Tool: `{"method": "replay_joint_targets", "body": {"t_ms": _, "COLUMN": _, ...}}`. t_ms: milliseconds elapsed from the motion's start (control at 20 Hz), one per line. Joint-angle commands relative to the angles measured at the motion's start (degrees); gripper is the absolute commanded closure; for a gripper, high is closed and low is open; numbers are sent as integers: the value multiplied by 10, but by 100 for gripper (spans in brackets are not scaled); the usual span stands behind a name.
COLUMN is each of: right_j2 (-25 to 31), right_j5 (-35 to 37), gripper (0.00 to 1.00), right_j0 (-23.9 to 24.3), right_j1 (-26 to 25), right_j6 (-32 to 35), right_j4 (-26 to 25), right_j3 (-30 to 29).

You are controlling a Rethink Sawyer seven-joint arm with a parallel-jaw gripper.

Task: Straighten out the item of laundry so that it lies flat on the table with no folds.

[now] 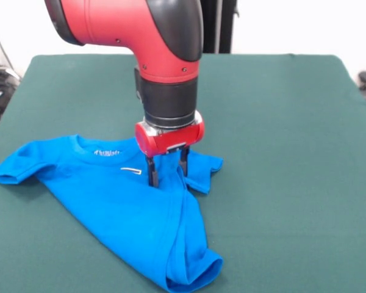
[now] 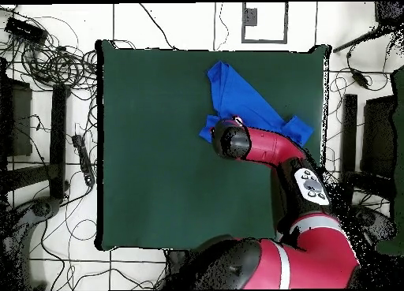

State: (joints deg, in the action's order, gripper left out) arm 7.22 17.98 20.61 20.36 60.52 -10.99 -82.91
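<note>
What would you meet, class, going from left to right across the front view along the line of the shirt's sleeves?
Bare green table → the shirt's left-hand sleeve → neckline label → claw pressing on the blue T-shirt → right-hand sleeve → bare table again.

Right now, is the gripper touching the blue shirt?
Touching: front view shows the gripper tips pressed into the shirt, cloth bunched between them.
</note>
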Motion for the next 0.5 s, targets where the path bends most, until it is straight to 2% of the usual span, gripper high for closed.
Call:
{"method": "replay_joint_targets", "body": {"t_ms": 50, "right_j2": 10, "right_j5": 74, "gripper": 0, "right_j0": -14, "right_j1": 18, "right_j6": 104, "right_j4": 25, "right_j3": -14}}
{"method": "replay_joint_targets", "body": {"t_ms": 500, "right_j2": 7, "right_j5": 84, "gripper": 0, "right_j0": -17, "right_j1": 24, "right_j6": 106, "right_j4": 25, "right_j3": -14}}
